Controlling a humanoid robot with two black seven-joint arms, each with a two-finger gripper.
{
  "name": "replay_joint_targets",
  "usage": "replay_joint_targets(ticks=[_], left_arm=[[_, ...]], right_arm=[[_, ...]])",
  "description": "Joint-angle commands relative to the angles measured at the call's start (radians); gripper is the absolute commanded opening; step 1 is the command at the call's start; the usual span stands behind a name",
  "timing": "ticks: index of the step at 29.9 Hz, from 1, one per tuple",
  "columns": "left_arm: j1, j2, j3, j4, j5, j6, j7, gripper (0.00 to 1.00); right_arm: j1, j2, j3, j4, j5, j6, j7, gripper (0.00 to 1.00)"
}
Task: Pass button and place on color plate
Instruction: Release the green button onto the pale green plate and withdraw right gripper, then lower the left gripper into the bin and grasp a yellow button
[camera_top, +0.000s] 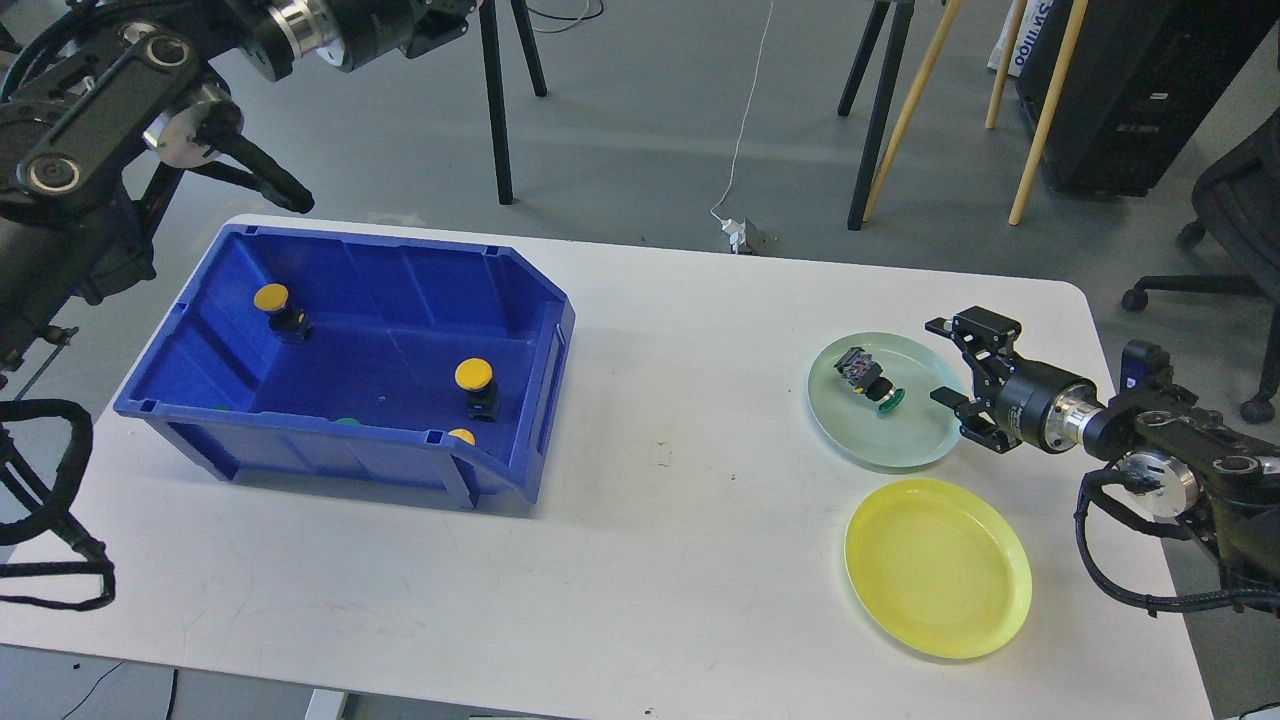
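A white, rounded-corner table (640, 520) carries a glossy round yellow plate (938, 567) nearest. Beyond it, a pale green plate (850, 425) holds a green-capped button (870, 380) lying on its side. The right gripper (946, 362) hovers just beside it, fingers spread, empty. Left, a blue plastic bin (340, 370) holds yellow buttons (474, 376). The left gripper is partly out of view. Grey floor (650, 130) and tripod legs (495, 100) lie behind.

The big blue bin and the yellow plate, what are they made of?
The big blue open-fronted bin looks like hard moulded plastic: ribbed walls, soft sheen. The round yellow plate seems to be thin, glossy plastic, slightly see-through, with faint rings; glass can't be ruled out.
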Motion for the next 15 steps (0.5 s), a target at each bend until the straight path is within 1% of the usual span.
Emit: replay_joint_targets(ticks=[1, 4, 6, 8, 12, 15], left_arm=[[0.002, 0.000, 0.001, -0.002, 0.000, 0.000, 0.003, 0.95], [-0.001, 0.008, 0.024, -0.011, 0.014, 0.000, 0.018, 0.95], [-0.004, 0.063, 0.086, -0.049, 0.060, 0.000, 0.035, 0.95], [-0.004, 0.125, 0.144, -0.119, 0.106, 0.000, 0.038, 0.95], [0.003, 0.286, 0.276, -0.286, 0.169, 0.000, 0.046, 0.95], [0.011, 0.388, 0.382, -0.397, 0.231, 0.000, 0.058, 0.95]], right_arm=[[-0.001, -0.012, 0.005, -0.001, 0.001, -0.002, 0.004, 0.99], [-0.001, -0.069, 0.080, 0.005, 0.004, 0.004, 0.004, 0.99], [-0.003, -0.112, 0.150, 0.008, 0.004, 0.029, 0.001, 0.99], [-0.001, -0.153, 0.186, 0.008, 0.004, 0.061, 0.001, 0.99], [0.011, -0.257, 0.195, 0.005, 0.003, 0.061, 0.001, 0.98], [0.014, -0.310, 0.192, 0.003, 0.003, 0.061, 0.003, 0.98]])
